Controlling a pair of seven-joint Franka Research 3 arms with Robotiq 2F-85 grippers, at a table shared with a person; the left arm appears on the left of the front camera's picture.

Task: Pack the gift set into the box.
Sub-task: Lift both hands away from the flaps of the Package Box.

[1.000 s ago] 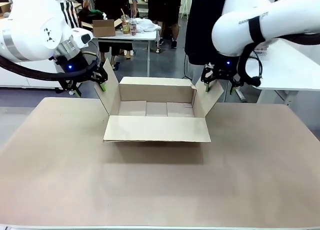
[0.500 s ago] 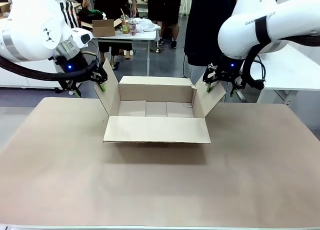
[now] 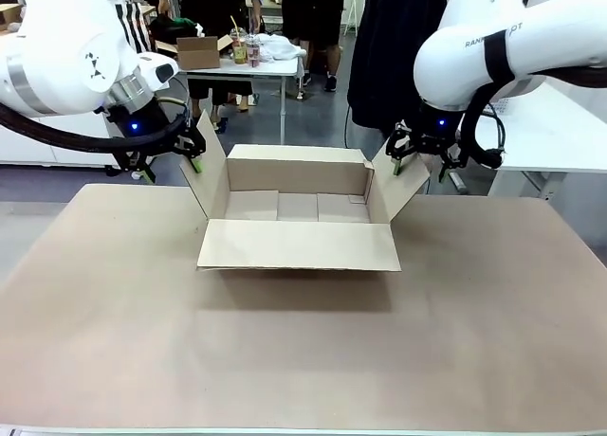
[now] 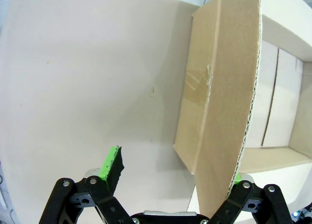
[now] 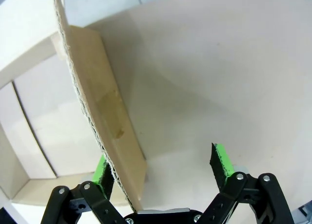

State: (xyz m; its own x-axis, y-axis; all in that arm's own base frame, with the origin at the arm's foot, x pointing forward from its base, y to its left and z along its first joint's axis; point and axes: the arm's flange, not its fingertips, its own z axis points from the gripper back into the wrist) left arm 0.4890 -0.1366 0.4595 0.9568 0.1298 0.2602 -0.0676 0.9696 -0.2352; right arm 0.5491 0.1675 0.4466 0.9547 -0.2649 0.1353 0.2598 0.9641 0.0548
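The box (image 3: pixel 297 171) stands open at the middle of the table, its front flap folded down flat and its side flaps standing up and outward. My left gripper (image 3: pixel 174 169) is open and straddles the left flap (image 4: pixel 229 87); in the left wrist view (image 4: pixel 174 171) the flap's edge lies close to one finger. My right gripper (image 3: pixel 417 163) is open astride the right flap (image 5: pixel 97 112), which runs beside one green pad (image 5: pixel 103 173) in the right wrist view (image 5: pixel 162 166). The box's inside shows bare cardboard. The gift set is out of view.
The brown table top (image 3: pixel 303 351) stretches wide in front of the box. Behind it stands a white table (image 3: pixel 242 68) with a small cardboard box and bottles, and people stand beyond. Another white table (image 3: pixel 550 133) sits at the right.
My right arm has shifted slightly to the right, its gripper still at the right flap. The left arm and the box have stayed put.
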